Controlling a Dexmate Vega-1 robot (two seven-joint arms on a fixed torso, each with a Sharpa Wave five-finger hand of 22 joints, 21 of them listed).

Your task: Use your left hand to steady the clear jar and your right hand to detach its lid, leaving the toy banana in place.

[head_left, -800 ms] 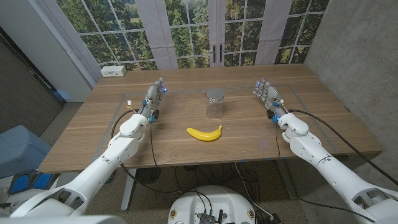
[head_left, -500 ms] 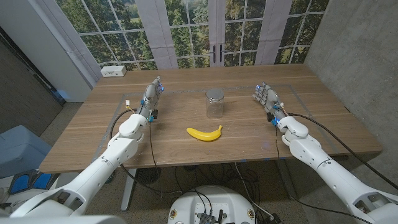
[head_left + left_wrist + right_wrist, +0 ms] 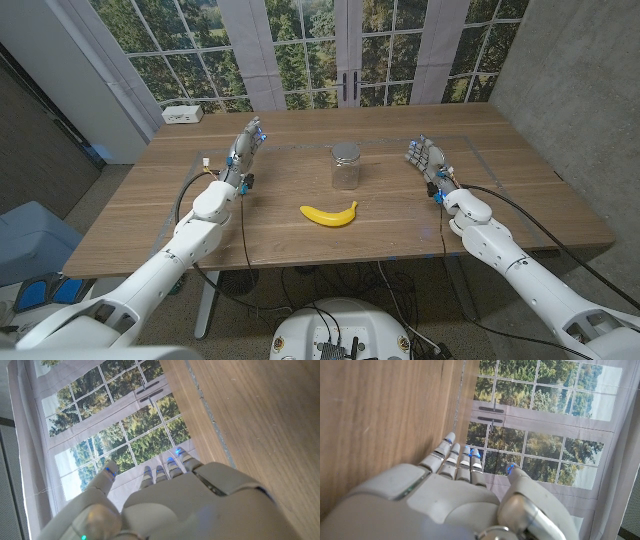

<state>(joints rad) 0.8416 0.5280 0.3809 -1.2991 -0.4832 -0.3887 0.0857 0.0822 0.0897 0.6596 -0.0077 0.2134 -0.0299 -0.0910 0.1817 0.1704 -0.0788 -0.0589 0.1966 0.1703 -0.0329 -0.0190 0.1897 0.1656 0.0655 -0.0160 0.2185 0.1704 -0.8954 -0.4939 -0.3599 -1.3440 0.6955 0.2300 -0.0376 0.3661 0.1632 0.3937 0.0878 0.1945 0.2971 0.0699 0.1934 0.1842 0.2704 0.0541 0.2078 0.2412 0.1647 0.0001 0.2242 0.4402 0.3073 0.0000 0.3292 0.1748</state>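
Flanking the clear jar (image 3: pixel 345 167) — lid (image 3: pixel 345 151) on, toy banana (image 3: pixel 329 213) nearby — left hand (image 3: pixel 245 147) and right hand (image 3: pixel 425 157) stood empty, fingers extended, ready to reach.

A wooden bench (image 3: pixel 400 215) with a warm brown grain stands in front of a wall of tall grid-paned windows (image 3: pixel 300 50), through which green trees show in daylight. Pale curtains (image 3: pixel 245 50) hang in strips between the panes, and a pair of dark handles (image 3: pixel 347 82) sits on the middle frame. To one side rises a rough grey concrete wall (image 3: pixel 570 70); on the other, a dark panel (image 3: pixel 40 140) meets a grey floor (image 3: pixel 100 190). A small white box (image 3: pixel 183 114) rests on the bench's far corner near the glass. A pale blue chair (image 3: pixel 30 240) stands off beside the bench, with a blue bin (image 3: pixel 45 295) below it. Black cables (image 3: pixel 400 290) trail under the bench's near edge
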